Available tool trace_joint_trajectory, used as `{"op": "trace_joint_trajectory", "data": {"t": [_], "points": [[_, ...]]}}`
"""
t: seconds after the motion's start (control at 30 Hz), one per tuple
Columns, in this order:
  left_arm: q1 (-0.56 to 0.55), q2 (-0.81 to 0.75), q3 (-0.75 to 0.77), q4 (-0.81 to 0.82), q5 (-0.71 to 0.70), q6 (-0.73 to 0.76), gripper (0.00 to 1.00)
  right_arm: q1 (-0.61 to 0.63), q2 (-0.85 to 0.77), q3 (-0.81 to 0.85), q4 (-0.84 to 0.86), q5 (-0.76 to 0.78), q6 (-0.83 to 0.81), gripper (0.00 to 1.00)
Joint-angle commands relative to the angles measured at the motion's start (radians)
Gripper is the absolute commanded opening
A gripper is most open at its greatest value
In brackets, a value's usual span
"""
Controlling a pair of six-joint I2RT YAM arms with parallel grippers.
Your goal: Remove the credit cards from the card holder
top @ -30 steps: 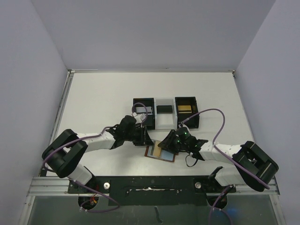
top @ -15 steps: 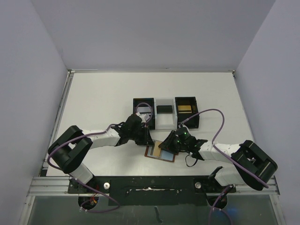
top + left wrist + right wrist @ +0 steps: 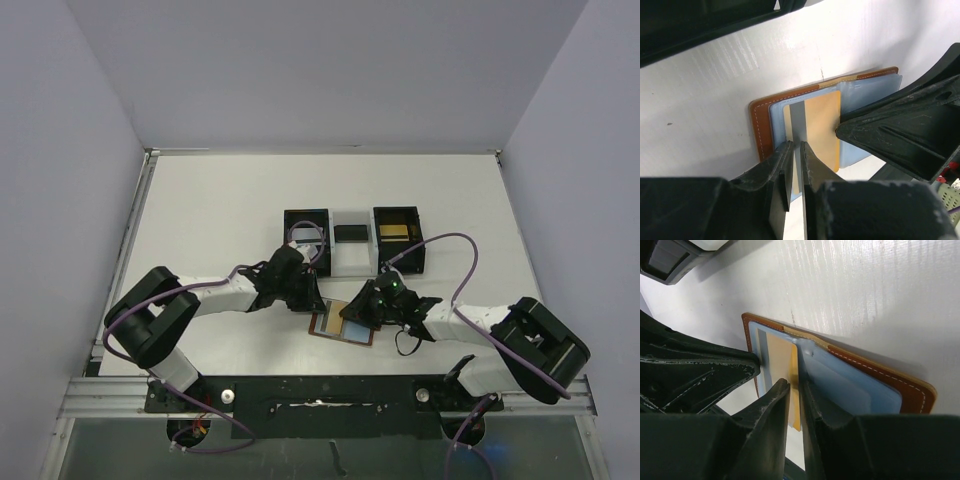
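Observation:
The card holder [image 3: 345, 329] lies open on the table, brown leather rim [image 3: 761, 125] around blue-grey pockets [image 3: 850, 385]. A gold card [image 3: 822, 127] sticks partly out of its left pocket. My left gripper [image 3: 796, 145] is at the holder's left half, its jaws shut at the gold card's grey stripe. My right gripper [image 3: 796, 382] comes in from the other side, jaws closing over the middle pocket leaf where the gold card's [image 3: 777, 357] edge meets it. In the top view the left gripper [image 3: 316, 297] and right gripper [image 3: 352, 310] nearly touch above the holder.
Just behind the holder stands a black-and-white three-compartment tray [image 3: 352, 262]. It holds a grey card [image 3: 306, 236], a black card [image 3: 351, 233] and a gold card [image 3: 396, 232]. The right arm's purple cable [image 3: 460, 270] loops over the table.
My left gripper has moved down onto the holder's left half, and its jaws have closed at the gold card's grey stripe. The right gripper's jaws have narrowed on the middle leaf.

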Motion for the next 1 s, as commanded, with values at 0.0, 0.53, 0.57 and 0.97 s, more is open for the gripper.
{"op": "trace_joint_trajectory", "data": {"t": [0.0, 0.53, 0.57, 0.97], "points": [[-0.013, 0.021, 0.005, -0.013, -0.032, 0.014, 0.1, -0.005, 0.011, -0.014, 0.023, 0.007, 0.009, 0.16], [-0.018, 0.013, -0.024, -0.009, -0.044, 0.001, 0.08, -0.038, -0.05, 0.014, -0.019, -0.032, -0.03, 0.01], [-0.019, 0.012, -0.025, -0.008, -0.045, -0.003, 0.08, -0.038, -0.055, 0.013, -0.021, -0.031, -0.03, 0.01], [-0.026, 0.004, -0.018, -0.007, -0.048, -0.009, 0.08, -0.047, 0.005, -0.024, 0.053, -0.065, 0.012, 0.14]]}}
